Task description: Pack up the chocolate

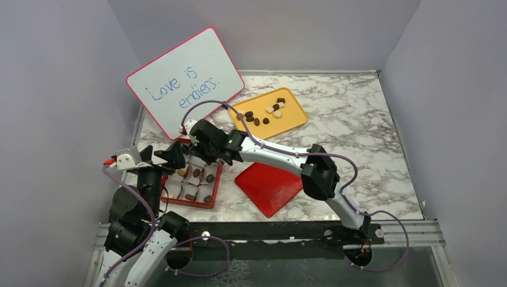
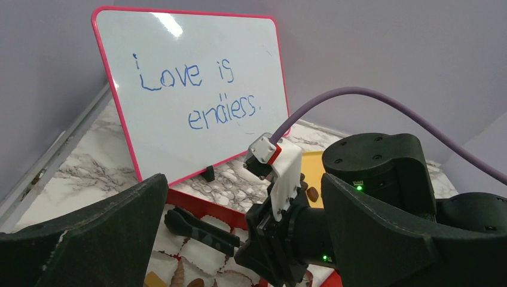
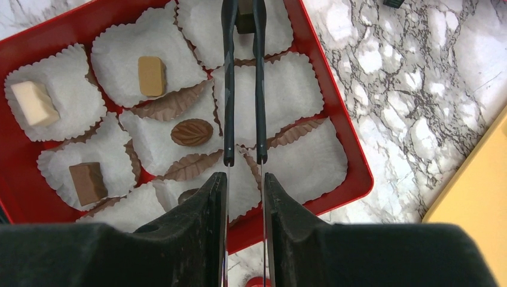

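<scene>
Loose chocolate pieces [image 1: 263, 113], brown and cream, lie on the yellow tray [image 1: 293, 119]. The red box [image 3: 354, 173] holds white paper cups. In them are a cream piece [image 3: 34, 103], a tan piece [image 3: 151, 75], a brown leaf-shaped piece [image 3: 192, 132] and a brown block [image 3: 87, 183]. My right gripper [image 3: 245, 179] is shut on black-tipped tongs [image 3: 258, 89], which reach over the box. A dark chocolate [image 3: 244, 21] sits between the tong tips above a far cup. My left gripper [image 2: 245, 239] stands wide open and empty beside the box's left side.
A pink-framed whiteboard [image 1: 185, 81] leans against the back left wall behind the box. A red lid [image 1: 269, 186] lies flat to the right of the box. The right arm [image 1: 281, 156] stretches across the middle of the marble table [image 1: 359, 137].
</scene>
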`<state>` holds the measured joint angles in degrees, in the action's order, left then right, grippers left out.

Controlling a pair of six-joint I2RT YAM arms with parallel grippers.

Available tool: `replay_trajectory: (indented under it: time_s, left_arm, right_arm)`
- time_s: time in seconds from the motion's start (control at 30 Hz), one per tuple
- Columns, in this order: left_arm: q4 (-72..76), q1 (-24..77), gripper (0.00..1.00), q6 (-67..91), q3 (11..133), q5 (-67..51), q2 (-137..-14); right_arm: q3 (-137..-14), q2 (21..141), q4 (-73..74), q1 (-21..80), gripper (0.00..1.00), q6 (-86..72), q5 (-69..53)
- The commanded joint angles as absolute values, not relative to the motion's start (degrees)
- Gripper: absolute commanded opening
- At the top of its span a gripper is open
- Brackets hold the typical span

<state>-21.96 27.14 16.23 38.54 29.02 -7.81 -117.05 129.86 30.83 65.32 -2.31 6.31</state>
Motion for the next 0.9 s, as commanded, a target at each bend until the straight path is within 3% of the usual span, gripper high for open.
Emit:
replay_trajectory:
  time_s: [0.0, 0.63, 0.87]
  left_arm:
    - [-20.83, 27.25, 0.99, 16.33, 38.23, 30.04, -6.95]
    - [-20.68, 27.25, 0.99, 16.35, 38.31, 30.06, -7.06]
    - [-20.68, 27.24, 0.99, 16.26, 38.28, 30.05, -7.08]
  right_arm:
    - [-119.16, 130.54, 31.64, 65.92, 0.31, -1.15, 8.09]
    - [-117.62, 126.55, 31.4, 65.92, 0.34, -0.62, 7.45]
    - [-110.21, 120.29, 27.8, 65.92, 0.34, -0.53, 6.39]
